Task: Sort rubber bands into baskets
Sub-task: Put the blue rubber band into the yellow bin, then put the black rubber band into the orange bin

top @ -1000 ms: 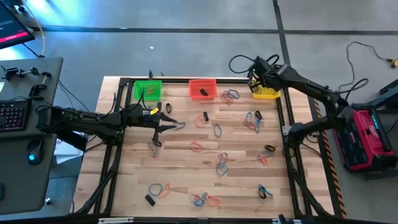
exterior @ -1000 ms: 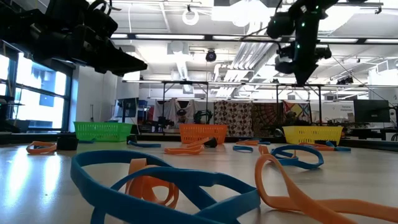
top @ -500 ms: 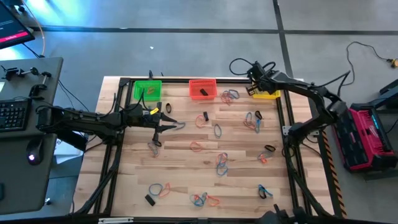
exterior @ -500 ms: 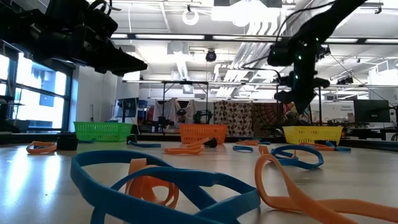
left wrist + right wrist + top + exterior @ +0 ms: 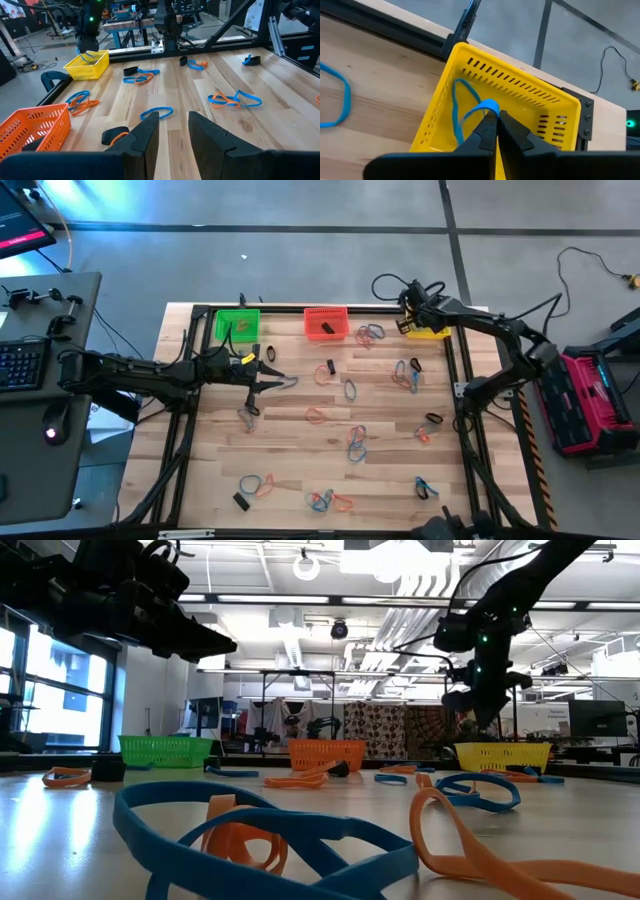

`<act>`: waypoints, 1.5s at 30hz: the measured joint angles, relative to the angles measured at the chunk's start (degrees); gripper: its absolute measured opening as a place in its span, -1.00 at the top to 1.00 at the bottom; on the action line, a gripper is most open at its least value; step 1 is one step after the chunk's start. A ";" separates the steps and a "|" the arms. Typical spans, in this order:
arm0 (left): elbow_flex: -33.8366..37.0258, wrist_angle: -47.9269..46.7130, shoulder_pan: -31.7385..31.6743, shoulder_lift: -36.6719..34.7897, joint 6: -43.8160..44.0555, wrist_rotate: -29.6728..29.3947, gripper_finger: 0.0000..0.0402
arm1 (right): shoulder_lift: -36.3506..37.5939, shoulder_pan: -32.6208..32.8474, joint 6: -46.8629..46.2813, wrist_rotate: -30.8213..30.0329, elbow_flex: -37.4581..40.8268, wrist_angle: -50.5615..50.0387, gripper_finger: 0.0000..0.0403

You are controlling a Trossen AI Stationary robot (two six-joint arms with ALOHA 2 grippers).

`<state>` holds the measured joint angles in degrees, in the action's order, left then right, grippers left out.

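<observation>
Right hand (image 5: 492, 117), pinched shut on a blue rubber band (image 5: 470, 107), hangs directly above the yellow basket (image 5: 520, 90); release drops it straight in.

Your green basket (image 5: 237, 325), red-orange basket (image 5: 326, 322) and yellow basket (image 5: 430, 330) line the table's far edge. Rubber bands (image 5: 350, 442) lie scattered; one blue band (image 5: 470, 107) dangles into the yellow.

Both arms are dark and jointed, black cables looping off them. Behind the left gripper (image 5: 272, 374) sits a yellow tag.
</observation>
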<state>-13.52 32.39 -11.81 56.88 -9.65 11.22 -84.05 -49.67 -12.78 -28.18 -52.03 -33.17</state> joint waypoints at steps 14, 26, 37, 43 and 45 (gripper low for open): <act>-0.02 0.01 0.00 0.00 -0.01 0.00 0.51 | 0.02 -5.21 -0.68 3.15 0.37 1.14 1.00; -0.02 0.01 0.01 0.00 -0.01 0.00 0.51 | 0.02 -5.99 -3.45 4.33 0.37 -0.01 0.84; -0.01 0.00 0.01 0.00 0.00 0.00 0.51 | 0.02 -5.97 -2.68 4.38 0.39 -0.20 0.44; -0.02 0.01 0.01 0.00 0.00 0.00 0.51 | 1.88 -3.86 1.15 4.83 0.39 -0.46 0.62; -0.01 0.01 0.00 0.00 0.00 0.00 0.51 | 3.57 -2.32 2.55 5.78 0.39 -0.47 0.76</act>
<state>-13.53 32.40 -11.80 56.88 -9.65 11.22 -80.48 -51.99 -10.23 -22.40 -51.64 -33.64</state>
